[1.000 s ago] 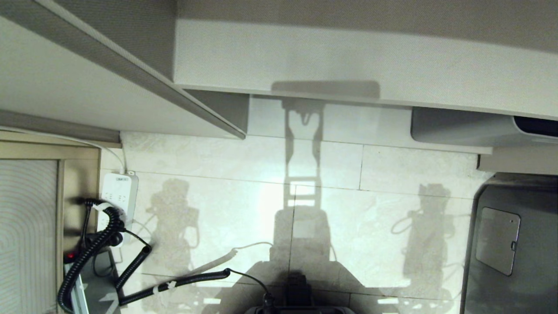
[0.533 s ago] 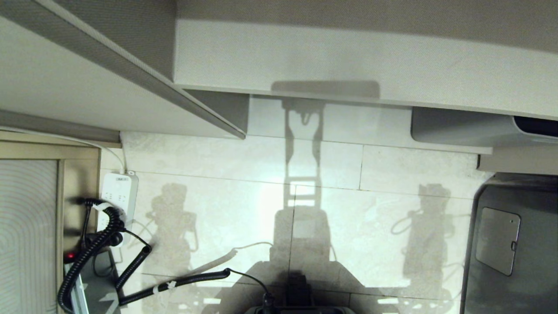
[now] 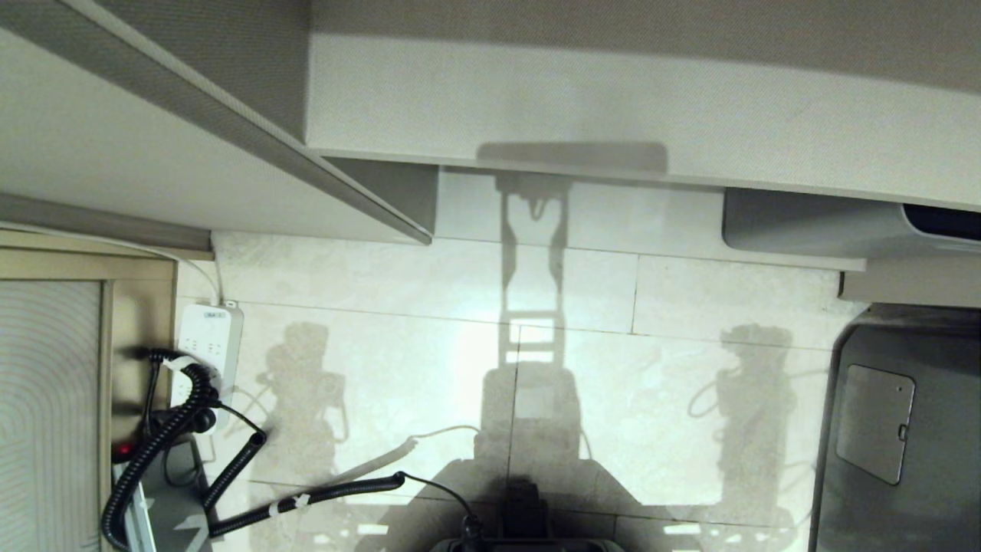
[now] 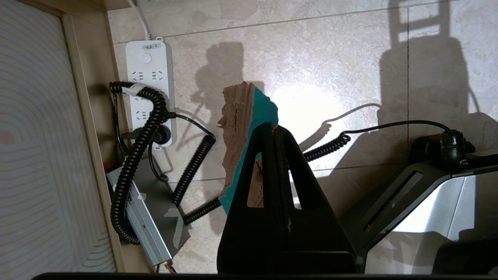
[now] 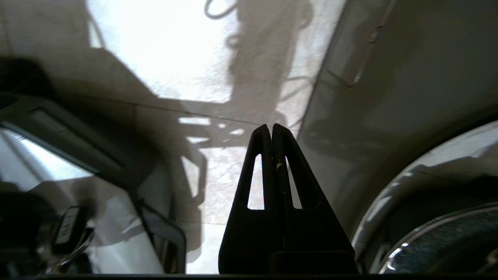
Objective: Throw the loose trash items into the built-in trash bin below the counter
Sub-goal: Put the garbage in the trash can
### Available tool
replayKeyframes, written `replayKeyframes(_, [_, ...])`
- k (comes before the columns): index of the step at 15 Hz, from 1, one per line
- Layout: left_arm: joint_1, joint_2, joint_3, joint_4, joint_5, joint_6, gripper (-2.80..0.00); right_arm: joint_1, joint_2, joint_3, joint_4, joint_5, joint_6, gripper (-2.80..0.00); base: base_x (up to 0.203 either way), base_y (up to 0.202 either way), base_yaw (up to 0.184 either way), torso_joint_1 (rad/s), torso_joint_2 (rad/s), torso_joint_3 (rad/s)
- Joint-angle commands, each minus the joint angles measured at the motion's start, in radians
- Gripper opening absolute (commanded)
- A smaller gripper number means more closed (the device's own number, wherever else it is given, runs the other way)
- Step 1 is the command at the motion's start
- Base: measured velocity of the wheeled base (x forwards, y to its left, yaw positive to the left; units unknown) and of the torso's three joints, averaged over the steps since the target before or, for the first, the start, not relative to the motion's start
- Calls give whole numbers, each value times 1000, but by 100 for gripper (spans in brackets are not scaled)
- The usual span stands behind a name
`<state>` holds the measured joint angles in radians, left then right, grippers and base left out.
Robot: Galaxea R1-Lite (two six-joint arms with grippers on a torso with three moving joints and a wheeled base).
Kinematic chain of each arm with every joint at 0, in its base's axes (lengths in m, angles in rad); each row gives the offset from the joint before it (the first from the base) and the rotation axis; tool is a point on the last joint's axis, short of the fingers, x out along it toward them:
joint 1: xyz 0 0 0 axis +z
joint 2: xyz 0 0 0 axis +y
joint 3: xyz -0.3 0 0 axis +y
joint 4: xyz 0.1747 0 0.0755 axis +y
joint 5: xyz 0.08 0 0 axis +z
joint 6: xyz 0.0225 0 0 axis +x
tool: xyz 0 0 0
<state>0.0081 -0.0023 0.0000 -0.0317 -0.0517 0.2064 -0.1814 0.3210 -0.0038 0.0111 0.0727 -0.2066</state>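
The left gripper (image 4: 272, 130) pinches a torn scrap (image 4: 243, 128), brown with a teal side, above the floor tiles (image 3: 398, 368); the right gripper (image 5: 271, 130) is pressed together, empty; no bin shows, so keep the pinch firm until the flap is found.

One cardboard scrap (image 4: 243, 128), seemingly.
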Motion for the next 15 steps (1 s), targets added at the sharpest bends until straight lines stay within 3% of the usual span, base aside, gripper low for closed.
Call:
replayKeyframes(1, [1,1,2,-1,-1,1,-280,103,37,0,0,-1,29,-280,0,0,0,0,0,0])
replayKeyframes(3, [0,1,2,-1,-1,1,-280,167,-49,1,0,-3,46,-280,0,0,0,0,0,0])
replayKeyframes(7, [0,1,2,1,-1,-1,-280,181,-309,2,-2,-36,61,-280,0,0,0,0,0,0])
replayKeyframes(15, [0,1,2,29,-4,-39,-280,181,-321,4,-6,-50,101,-280,0,0,0,0,0,0])
